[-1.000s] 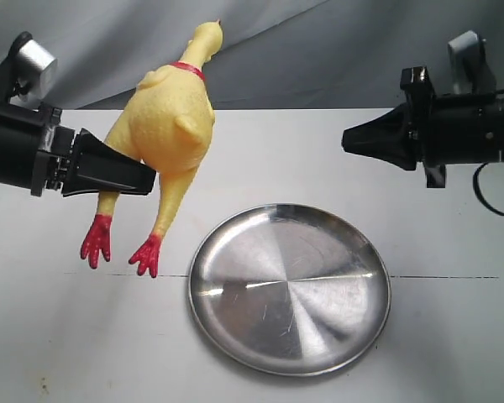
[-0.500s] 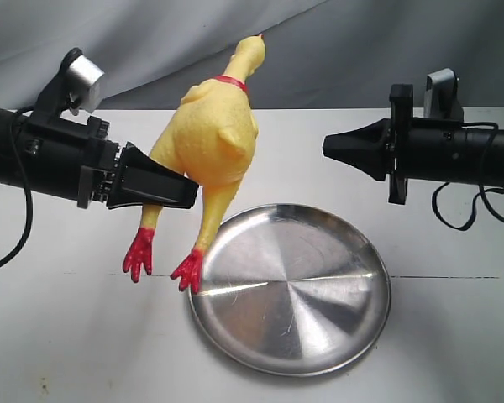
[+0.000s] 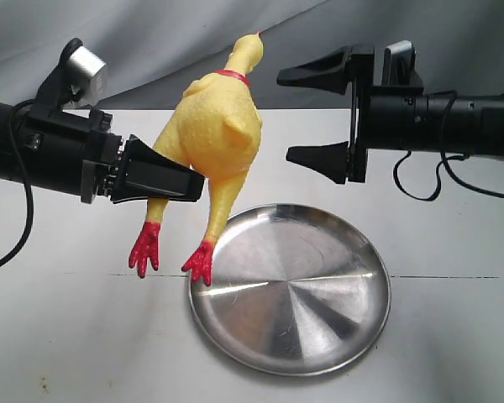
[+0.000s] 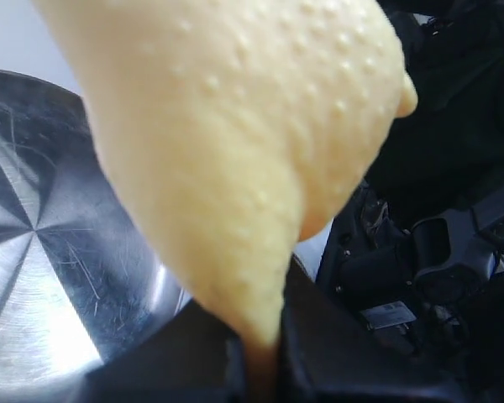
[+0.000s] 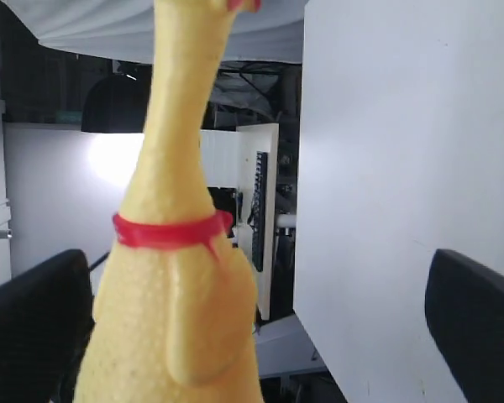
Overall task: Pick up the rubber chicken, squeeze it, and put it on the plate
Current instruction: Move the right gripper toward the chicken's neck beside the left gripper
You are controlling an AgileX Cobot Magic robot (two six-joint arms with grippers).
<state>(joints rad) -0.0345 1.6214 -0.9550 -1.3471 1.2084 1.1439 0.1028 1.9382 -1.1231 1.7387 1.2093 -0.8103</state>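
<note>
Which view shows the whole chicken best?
Exterior view: the chicken shows whole, head to red feet, held by the left pincer. Left wrist shows only its bumpy yellow body; right wrist only neck, red band and upper body.

Pimpled rubber chicken (image 3: 214,134); brushed, shiny steel plate (image 3: 319,336)
</note>
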